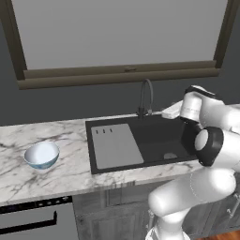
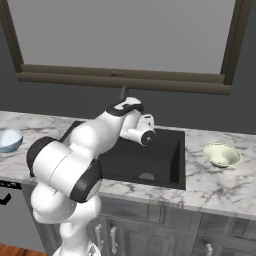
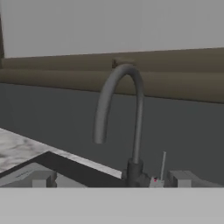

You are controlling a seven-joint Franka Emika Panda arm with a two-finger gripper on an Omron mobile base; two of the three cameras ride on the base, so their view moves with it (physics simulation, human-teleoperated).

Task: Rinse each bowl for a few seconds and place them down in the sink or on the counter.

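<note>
The light blue bowl (image 1: 41, 154) with a white inside stands upright on the counter (image 1: 70, 168) left of the sink (image 1: 159, 136). It also appears at the far left as bowl (image 2: 9, 140). The pale yellow-green bowl (image 2: 221, 155) rests upright on the counter right of the sink (image 2: 160, 155). My hand (image 2: 140, 129) hovers over the basin, pointed at the dark arched faucet (image 3: 120, 105). My gripper (image 3: 113, 179) is open, its fingertips (image 3: 41, 178) far apart with nothing held. No water shows at the spout.
A flat grey panel (image 1: 116, 145) covers the sink's left half. A thin lever (image 3: 163, 166) stands beside the faucet base. A brown window ledge (image 1: 122, 75) runs behind the faucet. Dark cabinets (image 2: 150, 225) sit below the counter.
</note>
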